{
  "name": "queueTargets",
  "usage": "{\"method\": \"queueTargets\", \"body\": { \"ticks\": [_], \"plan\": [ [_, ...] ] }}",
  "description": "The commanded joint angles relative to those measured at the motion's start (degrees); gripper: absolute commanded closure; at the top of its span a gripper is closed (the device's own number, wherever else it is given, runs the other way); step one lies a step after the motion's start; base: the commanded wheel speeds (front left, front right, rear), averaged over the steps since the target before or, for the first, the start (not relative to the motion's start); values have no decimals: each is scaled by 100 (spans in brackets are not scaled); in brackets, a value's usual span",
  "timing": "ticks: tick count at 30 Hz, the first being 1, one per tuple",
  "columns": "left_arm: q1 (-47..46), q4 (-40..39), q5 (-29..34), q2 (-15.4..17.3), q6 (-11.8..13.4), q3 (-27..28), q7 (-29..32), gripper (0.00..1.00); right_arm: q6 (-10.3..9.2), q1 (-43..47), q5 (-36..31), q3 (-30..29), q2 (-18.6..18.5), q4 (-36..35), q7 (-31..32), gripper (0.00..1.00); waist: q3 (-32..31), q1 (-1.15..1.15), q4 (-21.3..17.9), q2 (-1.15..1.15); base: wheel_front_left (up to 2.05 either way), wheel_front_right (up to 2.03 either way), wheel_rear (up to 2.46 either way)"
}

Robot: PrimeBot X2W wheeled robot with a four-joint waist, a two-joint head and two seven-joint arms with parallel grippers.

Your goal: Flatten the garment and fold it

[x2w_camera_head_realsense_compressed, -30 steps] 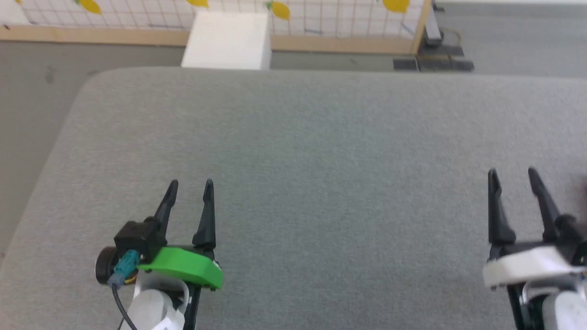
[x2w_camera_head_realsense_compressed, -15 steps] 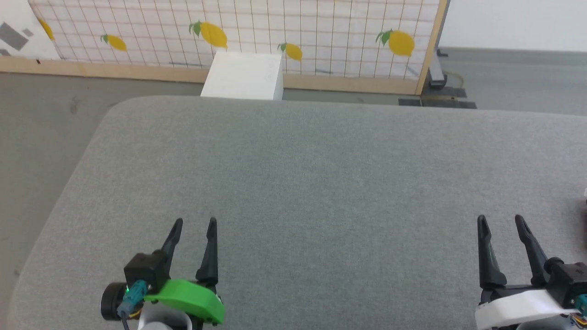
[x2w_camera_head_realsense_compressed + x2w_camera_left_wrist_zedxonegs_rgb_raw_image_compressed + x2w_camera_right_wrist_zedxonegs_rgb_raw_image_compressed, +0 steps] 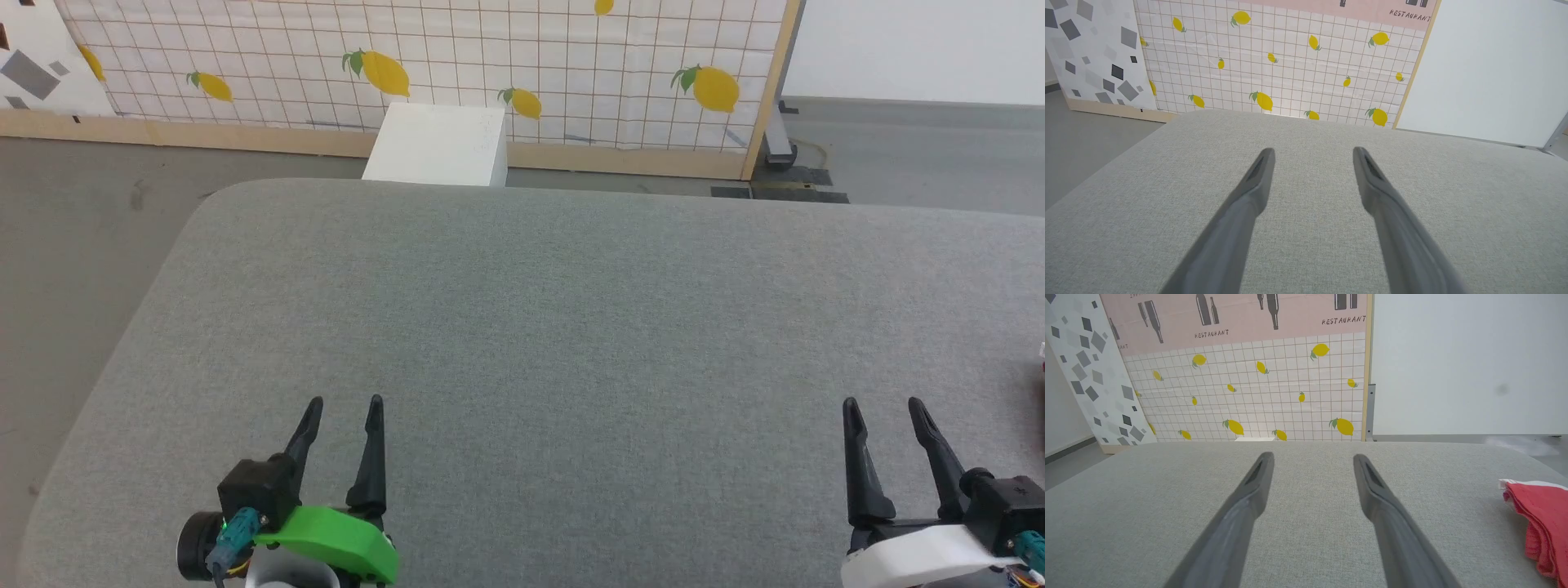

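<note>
While the garment [image 3: 1541, 510] lies bunched off right, left pincer [image 3: 346, 402] and right pincer [image 3: 882, 403] — both empty — stand spread.

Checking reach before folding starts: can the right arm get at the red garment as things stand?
Probably yes: the garment lies on the grey surface to the right of the open right gripper, with only bare surface between them.

My head camera up high, tilted down over the grey pad [image 3: 522, 327], both wrist cameras set low along my fingers [image 3: 1239, 216] (near the fabric), facing the lemon-print panel [image 3: 1290, 73], all three sharing pad and panel.
</note>
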Motion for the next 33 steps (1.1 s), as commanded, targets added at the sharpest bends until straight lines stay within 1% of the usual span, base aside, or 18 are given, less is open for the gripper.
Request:
{"method": "queueTargets", "body": {
  "ticks": [1, 2, 12, 33],
  "plan": [
    [70, -33, 38, -30, -4, 17, -26, 0, -10, 44, 35, 11, 12, 28, -20, 0, -1, 0, 0, 0, 0, 0, 0],
    [1, -8, 1, 0, 0, 0, 1, 100, 0, 0, 13, 7, 0, 13, 1, 100, -1, 0, 0, 0, 0, 0, 0],
    [-1, -4, 0, 1, 5, -20, 12, 100, 0, -4, 8, 9, -1, 10, 9, 100, 2, 0, -2, 0, 0, 0, 0],
    [23, -226, 213, -5, 107, 56, 282, 100, -2, -111, -123, 123, 1, -55, 240, 100, 52, 0, -48, 0, 0, 0, 0]
  ]
}}
